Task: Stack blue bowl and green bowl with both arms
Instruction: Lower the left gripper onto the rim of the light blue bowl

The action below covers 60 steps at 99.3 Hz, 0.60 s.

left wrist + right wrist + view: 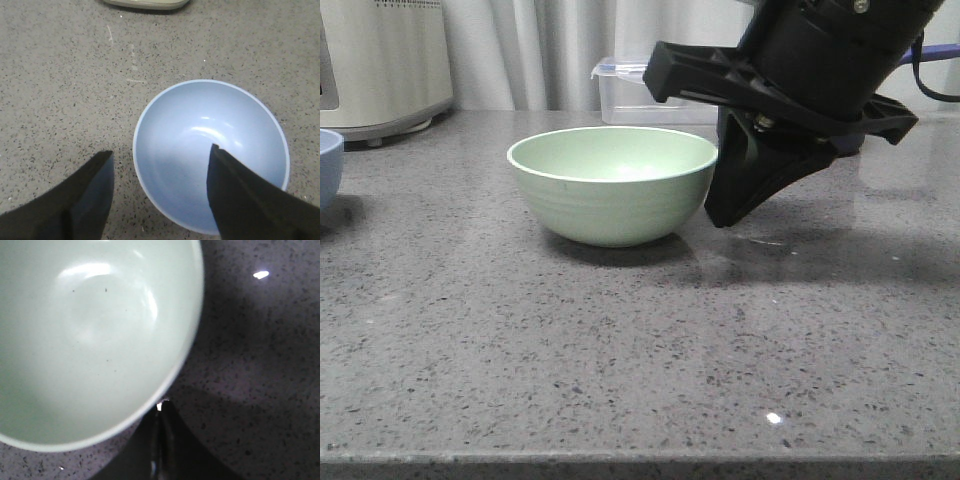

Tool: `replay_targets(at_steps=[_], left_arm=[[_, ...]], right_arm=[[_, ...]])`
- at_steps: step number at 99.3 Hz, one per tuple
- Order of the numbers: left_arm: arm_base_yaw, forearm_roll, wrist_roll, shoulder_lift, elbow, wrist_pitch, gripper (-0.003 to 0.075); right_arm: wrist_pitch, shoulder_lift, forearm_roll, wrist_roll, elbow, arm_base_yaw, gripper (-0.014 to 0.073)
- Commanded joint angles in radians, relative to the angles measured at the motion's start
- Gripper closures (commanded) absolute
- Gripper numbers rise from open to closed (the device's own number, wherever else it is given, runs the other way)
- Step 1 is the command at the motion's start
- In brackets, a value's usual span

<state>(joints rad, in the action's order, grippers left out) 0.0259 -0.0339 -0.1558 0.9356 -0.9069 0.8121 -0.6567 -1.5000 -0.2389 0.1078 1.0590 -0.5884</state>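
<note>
From the front, the green bowl (613, 184) sits upright near the middle of the grey counter (620, 380), and the right gripper (725, 212) hangs just beside its right wall, its black fingers tapering down to a tip close to the bowl's lower side; whether that tip touches the bowl cannot be told from here. Only the edge of the blue bowl (329, 165) shows at the far left, well apart from the green one, so the left arm is the nearer one to it, while the right arm is the nearer to the green. A clear plastic box (645, 92) and a pale appliance (382, 62) stand at the back. In the left wrist view the left gripper (160, 165) is partly open and holds nothing: one finger hangs over the bare counter outside the blue bowl (220, 145), the other over its hollow, so the near rim lies between them, which looks like a good line-up for pinching the wall. In the right wrist view the green bowl (85, 340) fills most of the frame, its rim passing just ahead of the right gripper (160, 412), whose fingers are pressed together with no gap and grasp nothing, sitting outside the rim.
</note>
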Motion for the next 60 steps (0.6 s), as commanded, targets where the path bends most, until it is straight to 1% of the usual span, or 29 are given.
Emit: replay_targets(at_steps=[1, 13, 29, 60], left_arm=[[0.000, -0.005, -0.016, 0.071, -0.081, -0.027, 0.0312], [0.000, -0.007, -0.016, 0.166, -0.124, -0.007, 0.0312], [0.000, -0.036, -0.016, 0.254, -0.131, -0.003, 0.0312], [0.000, -0.045, -0.016, 0.327, -0.131, -0.015, 0.0312]], right_arm=[[0.034, 0.034, -0.012, -0.010, 0.022, 0.000, 0.0673], [0.034, 0.034, -0.012, -0.010, 0.022, 0.000, 0.0673], [0.034, 0.034, -0.012, -0.010, 0.022, 0.000, 0.0673], [0.034, 0.034, -0.012, -0.010, 0.022, 0.000, 0.0673]])
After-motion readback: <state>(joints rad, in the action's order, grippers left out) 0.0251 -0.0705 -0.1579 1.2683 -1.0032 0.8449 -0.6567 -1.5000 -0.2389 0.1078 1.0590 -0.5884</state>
